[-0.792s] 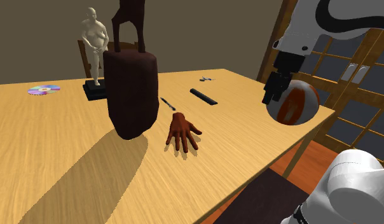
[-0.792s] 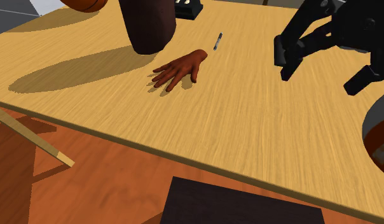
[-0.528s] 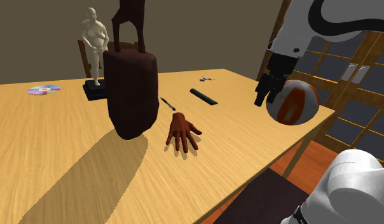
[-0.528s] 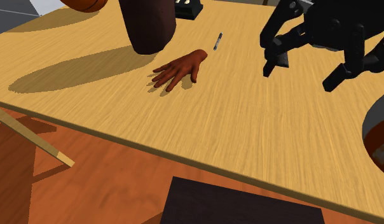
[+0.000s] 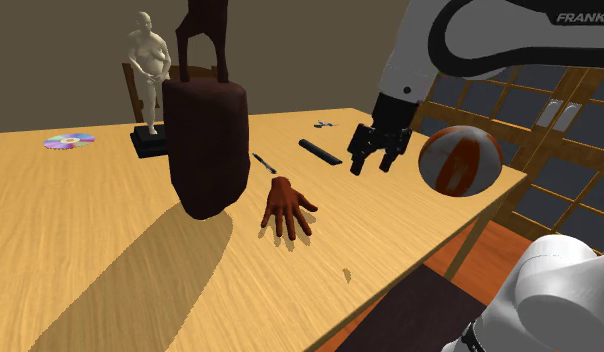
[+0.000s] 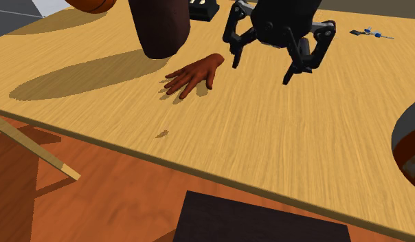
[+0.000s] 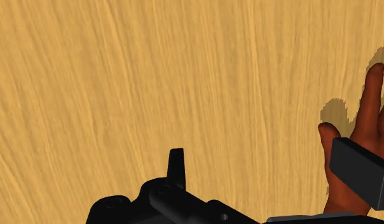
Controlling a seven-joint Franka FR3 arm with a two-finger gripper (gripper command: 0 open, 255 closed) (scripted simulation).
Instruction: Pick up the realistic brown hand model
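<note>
A wooden table (image 5: 90,230) runs under a window lattice, with a pale figurine (image 5: 148,70) and a shiny disc (image 5: 68,141) at its far side. In under a second my gripper (image 5: 375,160) has swung in from the table's corner by the orange-and-white ball (image 5: 460,160) and come lower. It now hangs near the brown hand model (image 5: 287,207), fingers spread wide and holding nothing. The model lies flat, palm down, well in from the table's edge. In the wrist view it sits beside one finger, not between them, so I judge the approach is unfinished. The tall dark statue (image 5: 205,145) crowds the model on the shoulder view's left; the near side is bare wood, the freer way in
</note>
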